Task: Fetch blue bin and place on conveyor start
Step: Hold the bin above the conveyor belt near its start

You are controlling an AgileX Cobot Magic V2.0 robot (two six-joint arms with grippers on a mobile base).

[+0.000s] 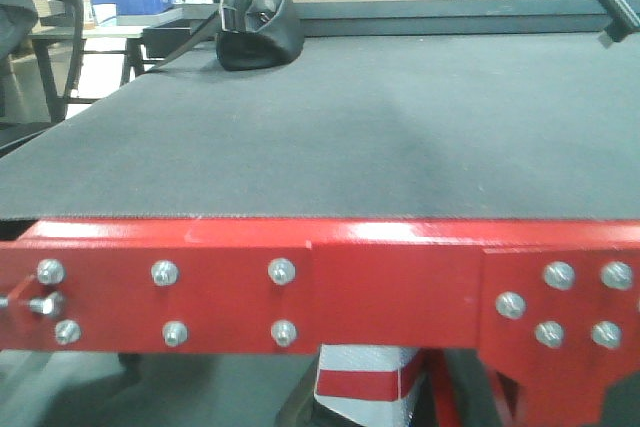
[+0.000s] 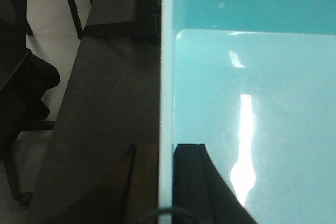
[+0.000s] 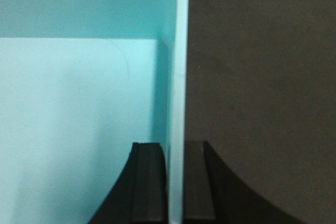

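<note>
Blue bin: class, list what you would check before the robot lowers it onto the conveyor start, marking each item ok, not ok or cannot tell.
1. Left gripper on bin wall: ok, a finger each side.
2. Right gripper on bin wall: ok, a finger each side.
3. Bin inside: ok, nothing in the visible part.
4. Belt near the red frame: ok, bare; a black bag lies at the far end.
5. Bin's height over belt: cannot tell; the front view does not show the bin.
</note>
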